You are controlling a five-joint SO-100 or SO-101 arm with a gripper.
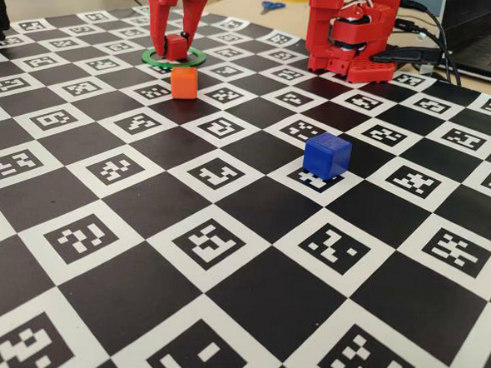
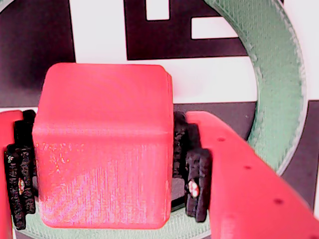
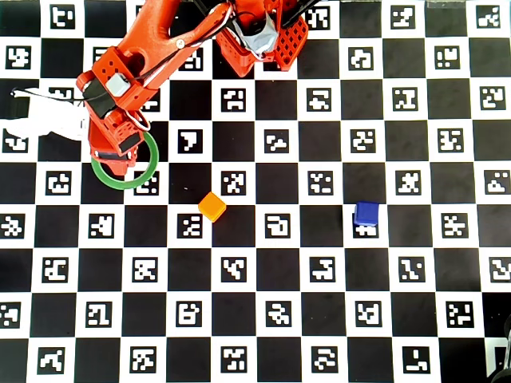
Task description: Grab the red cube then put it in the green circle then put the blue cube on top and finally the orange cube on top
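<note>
The red cube (image 2: 102, 149) sits between my gripper's (image 2: 104, 174) black pads, which press on both its sides. It is inside the green circle (image 2: 279, 74), at or just above the mat. In the fixed view the gripper (image 1: 174, 50) points down into the green circle (image 1: 195, 60) with the red cube (image 1: 177, 46) between its fingers. In the overhead view the arm hides the red cube over the green circle (image 3: 150, 171). The orange cube (image 1: 184, 83) lies just in front of the circle in the fixed view, and to the right of it in the overhead view (image 3: 211, 206). The blue cube (image 1: 326, 155) rests far to the right, also in the overhead view (image 3: 366, 213).
The arm's red base (image 1: 354, 40) stands at the back of the checkerboard marker mat (image 1: 221, 316). Scissors (image 1: 271, 5) and a laptop (image 1: 488, 40) lie behind the mat. A white object (image 3: 48, 120) lies left of the arm.
</note>
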